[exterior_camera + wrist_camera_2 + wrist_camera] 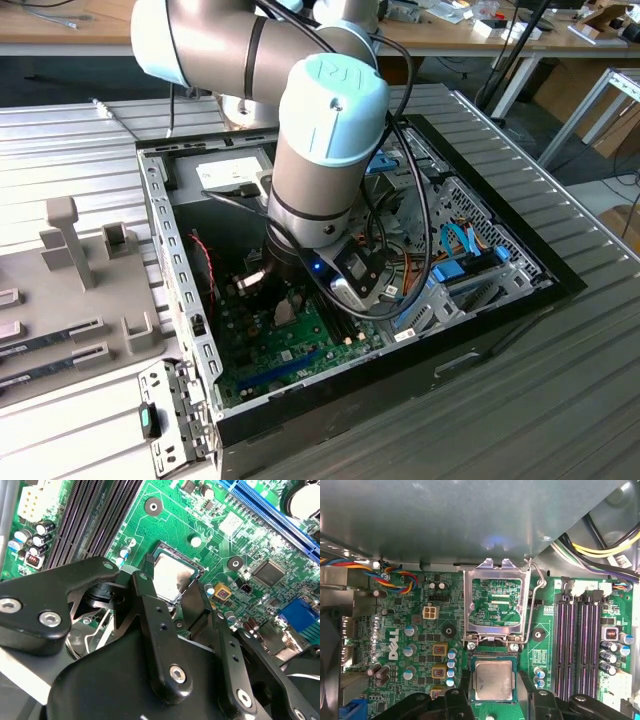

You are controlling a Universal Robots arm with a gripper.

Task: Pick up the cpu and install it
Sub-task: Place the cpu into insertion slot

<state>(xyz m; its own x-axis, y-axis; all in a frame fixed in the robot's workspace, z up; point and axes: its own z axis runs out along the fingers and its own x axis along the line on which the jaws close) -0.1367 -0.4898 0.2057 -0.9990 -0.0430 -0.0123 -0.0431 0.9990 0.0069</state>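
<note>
The cpu (493, 679) (172, 575), a silver-grey square with a thin green rim, lies flat in the open socket on the green motherboard (415, 630). My gripper (493, 692) (170, 585) is low over it. Its black fingers (461, 692) sit tight against two opposite edges of the cpu. The socket's metal load plate (493, 567) stands swung up beyond the cpu, with its wire lever (536, 597) raised beside it. In the exterior view the gripper (278, 300) reaches down inside the open computer case (160, 230).
Dark memory slots (580, 645) (95, 515) run along one side of the socket, capacitors (451, 667) along the other. Coloured cables (395, 577) and a grey metal housing (470, 520) lie beyond the load plate. A grey fixture (80, 260) stands at the exterior view's left.
</note>
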